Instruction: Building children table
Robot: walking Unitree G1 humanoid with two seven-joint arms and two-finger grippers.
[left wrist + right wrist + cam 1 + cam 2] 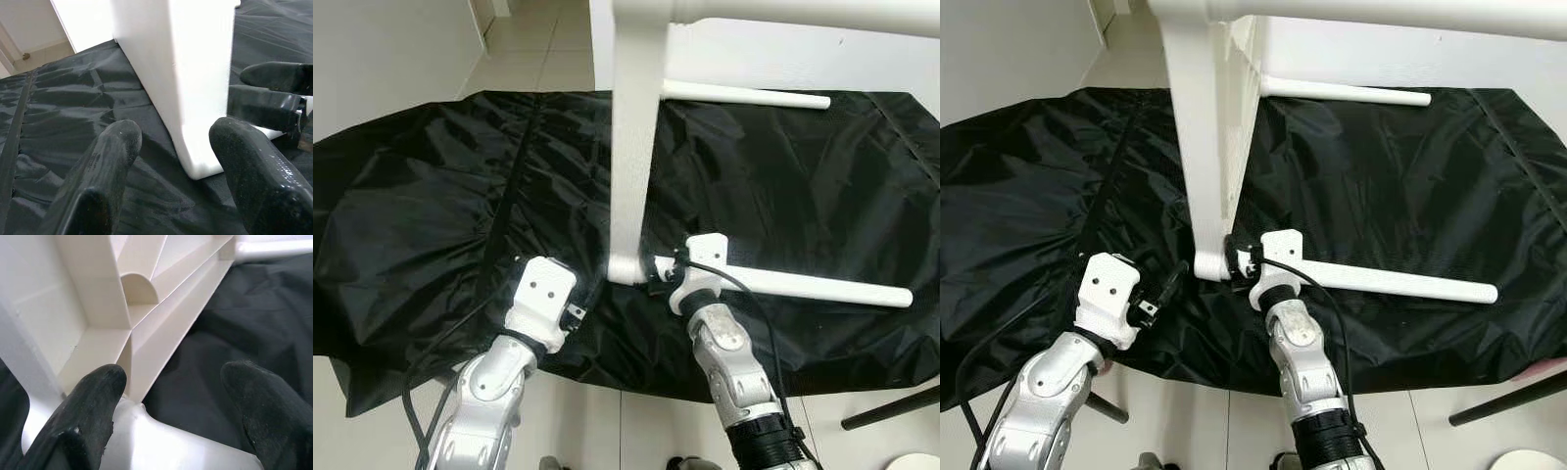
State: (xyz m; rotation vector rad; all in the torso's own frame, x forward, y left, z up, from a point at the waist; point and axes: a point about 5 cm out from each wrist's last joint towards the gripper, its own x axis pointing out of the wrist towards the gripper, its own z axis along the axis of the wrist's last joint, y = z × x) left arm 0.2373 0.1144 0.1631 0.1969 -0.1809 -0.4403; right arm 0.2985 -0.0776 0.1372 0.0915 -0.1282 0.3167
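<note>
The white children's table lies on its side on a black sheet [431, 196]. Its tabletop [632, 147] stands on edge, and two round legs point right: a near leg [822, 287] and a far leg [744, 95]. My right gripper [660, 276] is at the corner where the near leg joins the tabletop. In the right wrist view its fingers [93, 401] stand open over the ribbed underside [122, 293], with that leg [161, 443] below them. My left gripper [177, 133] is open just left of the same bottom corner [195, 98], apart from it.
The sheet covers a work table on a tiled floor [538, 49], and its front edge runs just ahead of my arms. A black leg of the work table shows at the lower right. A black cable [440, 348] loops beside my left arm.
</note>
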